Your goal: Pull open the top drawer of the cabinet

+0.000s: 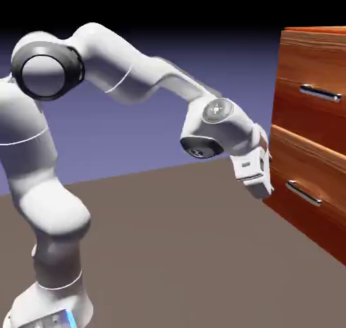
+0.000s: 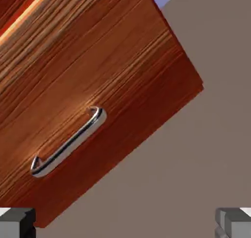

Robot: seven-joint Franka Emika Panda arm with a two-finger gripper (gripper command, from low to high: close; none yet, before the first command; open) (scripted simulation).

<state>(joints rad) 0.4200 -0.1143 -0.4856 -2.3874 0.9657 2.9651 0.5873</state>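
The cabinet stands at the exterior view's right, a glossy reddish-brown box with two stacked drawers. The top drawer carries a silver bar handle and sits flush. My gripper hangs close in front of the cabinet's near edge, down at the lower drawer's height and well below the top handle. In the hand view the lower drawer fills the left and upper part of the frame at a tilt, with its handle left of centre. The gripper is open, its grey fingertips far apart with nothing between them.
The lower drawer's handle shows just right of my hand. Brown floor spreads in front of the cabinet and fills the hand view's right side. The arm's elbow rises at the upper left.
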